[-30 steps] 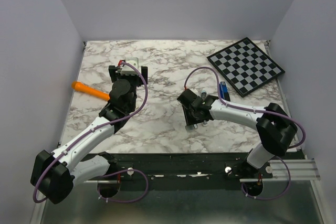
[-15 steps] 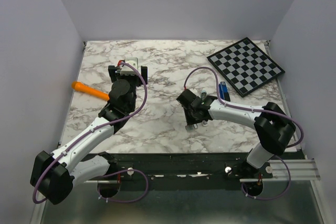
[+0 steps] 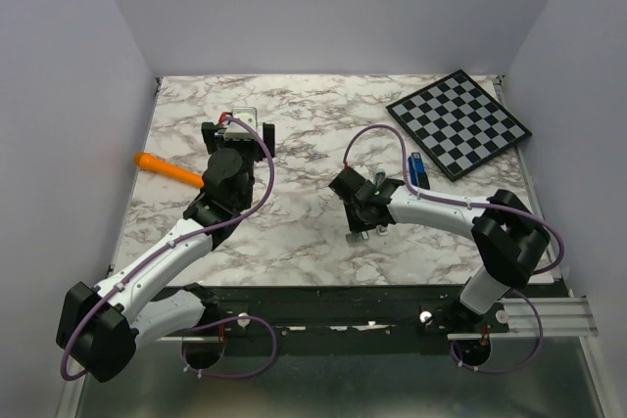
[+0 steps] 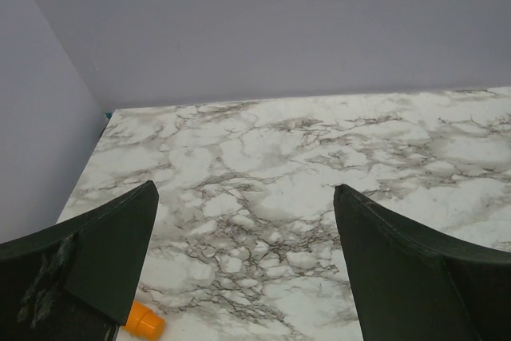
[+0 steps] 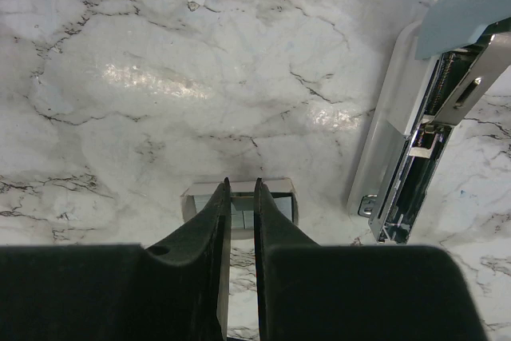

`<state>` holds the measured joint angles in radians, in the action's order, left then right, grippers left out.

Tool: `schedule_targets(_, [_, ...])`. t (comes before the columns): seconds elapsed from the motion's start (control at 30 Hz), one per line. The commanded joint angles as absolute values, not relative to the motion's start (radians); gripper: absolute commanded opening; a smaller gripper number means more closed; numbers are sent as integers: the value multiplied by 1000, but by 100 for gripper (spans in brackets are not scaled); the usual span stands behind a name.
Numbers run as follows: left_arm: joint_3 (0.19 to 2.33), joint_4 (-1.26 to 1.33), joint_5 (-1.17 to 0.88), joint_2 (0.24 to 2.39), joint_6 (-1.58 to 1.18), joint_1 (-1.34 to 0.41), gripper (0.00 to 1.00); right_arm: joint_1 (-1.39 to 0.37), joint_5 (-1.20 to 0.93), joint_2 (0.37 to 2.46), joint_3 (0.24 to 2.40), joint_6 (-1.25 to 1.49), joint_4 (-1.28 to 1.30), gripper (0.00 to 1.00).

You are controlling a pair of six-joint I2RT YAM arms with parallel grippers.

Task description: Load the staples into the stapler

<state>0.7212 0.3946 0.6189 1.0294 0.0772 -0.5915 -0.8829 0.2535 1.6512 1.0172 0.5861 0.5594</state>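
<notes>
Barely begun: staples [image 5: 279, 200] on the tabletop [image 5: 160, 77], stapler [image 5: 399, 141] open and waiting.
My right pincer [image 5: 239, 189] sits almost shut, tips right over the staples, though I cannot tell whether they pinch them; the stapler lies just beside, channel bared. Lifting and seating the staples is left to do. My left pincer [image 4: 243, 197] gapes, holding nothing.

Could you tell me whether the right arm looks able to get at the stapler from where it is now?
Probably yes. The right gripper has its fingertips at the staples, and the stapler lies open just beside them, with only bare table in between and nothing blocking the way.
</notes>
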Motion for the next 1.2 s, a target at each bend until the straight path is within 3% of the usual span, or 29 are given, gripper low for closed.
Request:
schedule_targets(0.0, [710, 396, 606, 1009, 67, -597, 99, -890, 291, 1631, 1020, 592, 563, 18])
schedule_targets(0.5, [712, 393, 603, 1011, 66, -597, 99, -848, 405, 1491, 1075, 538, 704, 17])
schedule_targets(1.17, [712, 390, 603, 1008, 66, -598, 99, -706, 339, 1466, 1008, 525, 690, 18])
